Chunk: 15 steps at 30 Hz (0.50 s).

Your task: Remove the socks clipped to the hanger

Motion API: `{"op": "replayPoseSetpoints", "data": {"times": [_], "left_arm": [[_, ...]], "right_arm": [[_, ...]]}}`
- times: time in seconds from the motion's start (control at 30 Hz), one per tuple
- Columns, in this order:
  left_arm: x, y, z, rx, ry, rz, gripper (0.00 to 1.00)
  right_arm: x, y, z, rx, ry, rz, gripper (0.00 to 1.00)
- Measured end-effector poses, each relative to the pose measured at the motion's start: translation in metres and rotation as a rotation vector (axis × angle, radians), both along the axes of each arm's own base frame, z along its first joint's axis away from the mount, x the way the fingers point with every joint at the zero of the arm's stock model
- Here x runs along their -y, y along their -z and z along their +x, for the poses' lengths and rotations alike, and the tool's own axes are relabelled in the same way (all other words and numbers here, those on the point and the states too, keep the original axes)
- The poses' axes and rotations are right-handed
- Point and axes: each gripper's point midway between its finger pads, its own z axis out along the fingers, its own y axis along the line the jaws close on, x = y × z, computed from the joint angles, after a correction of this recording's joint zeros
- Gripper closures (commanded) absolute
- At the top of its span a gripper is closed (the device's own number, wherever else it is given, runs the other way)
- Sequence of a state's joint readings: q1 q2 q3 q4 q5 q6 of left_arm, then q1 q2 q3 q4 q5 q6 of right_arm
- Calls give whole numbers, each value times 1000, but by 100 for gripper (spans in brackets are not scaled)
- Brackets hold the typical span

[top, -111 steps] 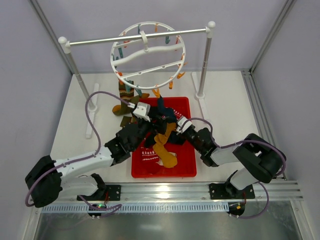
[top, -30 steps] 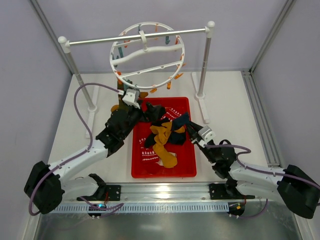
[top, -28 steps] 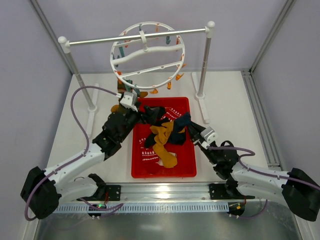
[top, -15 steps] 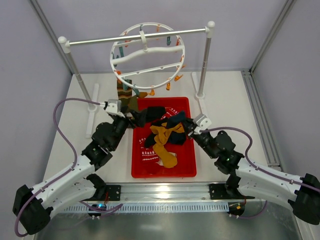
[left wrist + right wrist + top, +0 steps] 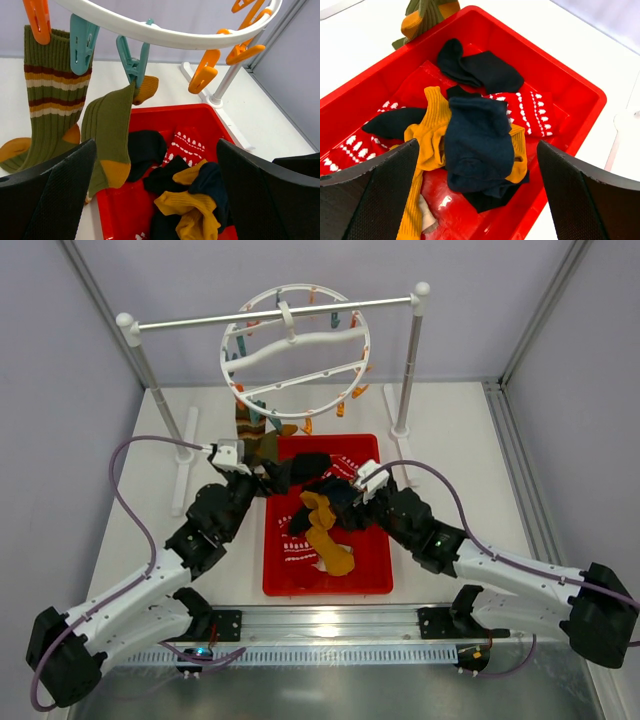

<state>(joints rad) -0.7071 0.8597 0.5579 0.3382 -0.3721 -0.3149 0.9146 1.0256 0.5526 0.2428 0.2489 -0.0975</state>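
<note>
The white ring hanger [image 5: 295, 345] hangs from the silver bar. Two olive socks stay clipped at its lower left: a striped one [image 5: 47, 115] and one with a mustard toe [image 5: 107, 135] under a teal clip [image 5: 132, 62]. My left gripper [image 5: 156, 145] is open and empty, just below and in front of these two, at the bin's back-left corner [image 5: 268, 473]. My right gripper [image 5: 478, 145] is open over the bin [image 5: 345, 498], directly above a navy sock [image 5: 477, 140] that lies loose on a mustard sock [image 5: 427, 135].
The red bin [image 5: 325, 590] under the hanger holds loose mustard, navy, black and red patterned socks. The silver bar [image 5: 200, 320] rests on two white-capped posts [image 5: 408, 370] at the back. Empty orange clips [image 5: 205, 75] hang from the ring's rim.
My right gripper has opened and the navy sock now lies on the pile in the bin. The left arm has drawn back to the left, toward the olive socks.
</note>
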Motion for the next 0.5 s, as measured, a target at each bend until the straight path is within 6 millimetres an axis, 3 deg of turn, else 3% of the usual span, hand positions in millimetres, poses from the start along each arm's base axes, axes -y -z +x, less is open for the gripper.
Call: {"op": "replayPoseSetpoints", "data": {"times": [0.1,0.33,0.43,0.5], "left_arm": [[-3,-4,-1,9,-10,-8,1],[-10,-4,-1,14,-40,-15,0],[-13,-3,-2,15,-54,-16,0],[-16,-4,-2,18,-62,-19,0]], "right_arm": [[2,-5,-2,3,2,21,0],[3,-40,-15,89,-52,155,0],[-14,-44,-19,103,-129,189,1],[-31,-36,-17,89,-180,184,0]]}}
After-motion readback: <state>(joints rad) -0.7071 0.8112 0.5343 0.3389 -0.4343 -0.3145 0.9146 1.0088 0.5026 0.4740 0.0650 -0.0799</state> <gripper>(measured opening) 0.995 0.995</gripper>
